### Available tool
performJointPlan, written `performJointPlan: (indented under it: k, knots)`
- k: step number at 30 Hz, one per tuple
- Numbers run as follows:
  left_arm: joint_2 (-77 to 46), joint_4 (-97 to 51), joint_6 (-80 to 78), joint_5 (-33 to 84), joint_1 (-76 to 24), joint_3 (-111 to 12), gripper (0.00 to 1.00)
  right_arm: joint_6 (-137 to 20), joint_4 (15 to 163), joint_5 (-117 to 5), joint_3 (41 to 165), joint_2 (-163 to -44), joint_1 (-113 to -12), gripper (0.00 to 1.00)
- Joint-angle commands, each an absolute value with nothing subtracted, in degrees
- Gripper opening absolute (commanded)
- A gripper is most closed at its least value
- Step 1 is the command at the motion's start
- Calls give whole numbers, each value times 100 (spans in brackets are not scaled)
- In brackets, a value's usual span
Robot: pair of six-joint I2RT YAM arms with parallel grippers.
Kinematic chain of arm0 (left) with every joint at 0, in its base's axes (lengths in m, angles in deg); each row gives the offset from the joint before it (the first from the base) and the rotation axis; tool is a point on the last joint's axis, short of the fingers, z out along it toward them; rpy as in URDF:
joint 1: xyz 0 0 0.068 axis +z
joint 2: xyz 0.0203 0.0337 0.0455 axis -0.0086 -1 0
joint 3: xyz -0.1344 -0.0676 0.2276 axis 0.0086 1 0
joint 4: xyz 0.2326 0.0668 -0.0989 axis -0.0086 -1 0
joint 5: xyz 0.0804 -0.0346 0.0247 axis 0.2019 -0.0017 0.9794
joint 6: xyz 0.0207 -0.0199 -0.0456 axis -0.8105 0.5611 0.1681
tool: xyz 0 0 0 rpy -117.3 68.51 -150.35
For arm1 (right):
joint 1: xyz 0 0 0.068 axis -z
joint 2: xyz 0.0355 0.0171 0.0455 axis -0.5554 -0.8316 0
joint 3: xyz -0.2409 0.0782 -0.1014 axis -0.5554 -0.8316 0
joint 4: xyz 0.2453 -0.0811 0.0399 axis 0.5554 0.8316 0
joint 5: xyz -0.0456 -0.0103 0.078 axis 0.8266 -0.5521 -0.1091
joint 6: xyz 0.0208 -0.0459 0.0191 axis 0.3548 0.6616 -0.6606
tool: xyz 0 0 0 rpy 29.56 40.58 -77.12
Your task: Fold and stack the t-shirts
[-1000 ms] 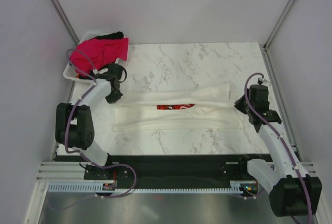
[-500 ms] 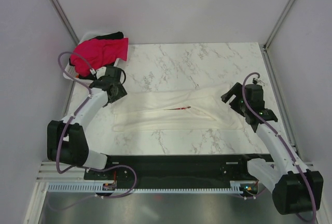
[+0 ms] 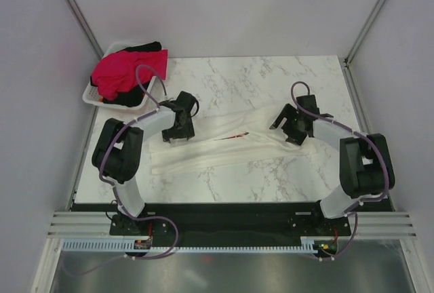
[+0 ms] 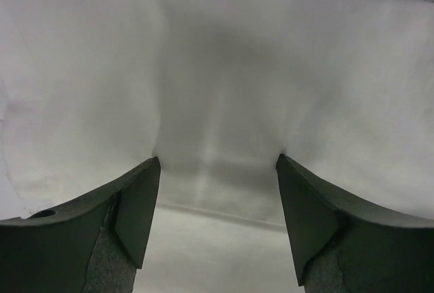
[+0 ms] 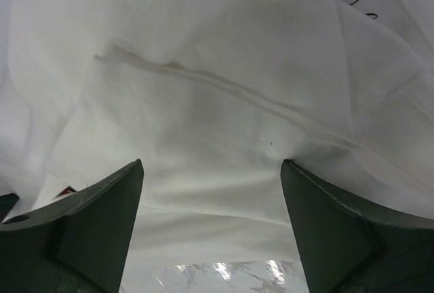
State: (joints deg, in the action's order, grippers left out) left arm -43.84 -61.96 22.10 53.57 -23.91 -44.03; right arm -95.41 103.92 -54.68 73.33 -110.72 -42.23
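Observation:
The large white t-shirt [image 3: 230, 149] lies across the marble table as a long, narrow folded band, with only a sliver of its red print [image 3: 234, 135] showing. My left gripper [image 3: 178, 129] stands over the band's left end, open, both fingertips resting on the white cloth [image 4: 217, 69] with nothing between them. My right gripper [image 3: 288, 125] is over the right end, also open, with the creased white cloth [image 5: 217, 103] spread under it. The red-pink t-shirt [image 3: 125, 69] and the black t-shirt [image 3: 146, 47] are heaped at the back left.
A white plastic basket [image 3: 90, 94] at the back left corner holds the red-pink and black shirts. Bare marble [image 3: 271, 79] lies behind the white shirt and in front of it. Grey walls with metal posts close in the sides.
Both grippers have opened, let go of the white shirt's ends and swung inward over it. The shirt has dropped into a flatter band and its red print is mostly covered.

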Motion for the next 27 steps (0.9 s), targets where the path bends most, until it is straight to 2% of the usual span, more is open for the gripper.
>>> performJointPlan:
  k: [1,5,8,9,11,12,14,15,18,21,27]
  knots:
    - [-4601,-6368,2010,4940,-2411,-4356,77,-9293,10246,-5512,7908,-12109,-4086,91]
    - [-4425,-6421,2352,4596,-2631,-3831,76,-9275,10386,-5398,9119,-13442,-4077,91]
    - [-4311,-6404,2896,4254,-3034,-3400,76,-9336,10649,-5529,10621,-14531,-4138,89]
    - [-4293,-6308,3046,3992,-3331,-3319,76,-9345,10754,-5617,11522,-14833,-4217,89]
    - [-4337,-6176,3529,3639,-3815,-3161,76,-9328,10755,-6072,12493,-15822,-4332,90]
    - [-4346,-6079,3722,3446,-3992,-3134,77,-9311,10755,-6266,13542,-16194,-4437,89]
    - [-4381,-5544,4197,2709,-4317,-3081,77,-9371,10878,-6914,14663,-17263,-4534,89]
    - [-4424,-5360,4338,2167,-4562,-3081,77,-9494,10905,-7092,15678,-17583,-4595,89]
    - [-4416,-4655,4787,1363,-4688,-3055,76,-9784,10765,-7497,16932,-18481,-4666,92]
    - [-4293,-4742,4788,1475,-4714,-3265,76,-10198,9573,-7691,16613,-18527,-4693,94]
    - [-3952,-5401,4567,1466,-4767,-3688,76,-10005,9420,-7551,16338,-18281,-4684,95]
